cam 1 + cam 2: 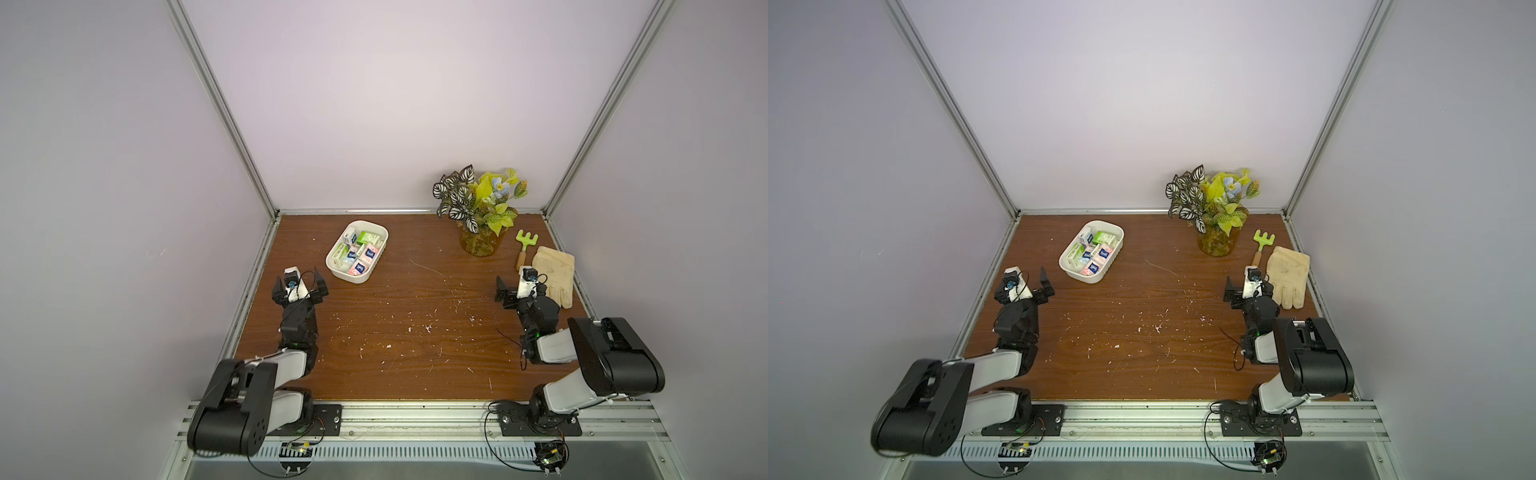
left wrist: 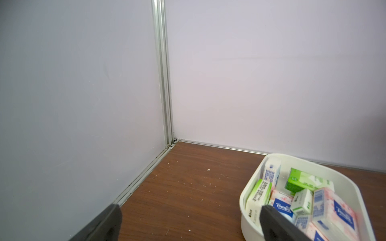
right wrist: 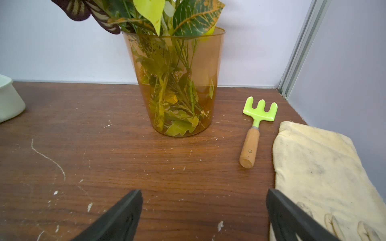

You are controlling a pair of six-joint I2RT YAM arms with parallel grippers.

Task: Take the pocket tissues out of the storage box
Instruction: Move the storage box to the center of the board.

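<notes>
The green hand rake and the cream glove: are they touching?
Apart. The right wrist view shows a strip of bare table between the green hand rake and the cream glove.

Both top views look steeply down from high above the near edge over the whole surface [image 1: 395,365]. The left wrist view, low, faces the far-left corner and storage box [image 2: 248,227]; the right wrist view faces the far-right vase [image 3: 173,94].

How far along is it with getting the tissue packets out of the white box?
Done: nothing, the pocket tissues all sit inside the storage box. In hand: nothing, left gripper and right gripper are open and empty, outside the box. Remaining: every packet.
</notes>
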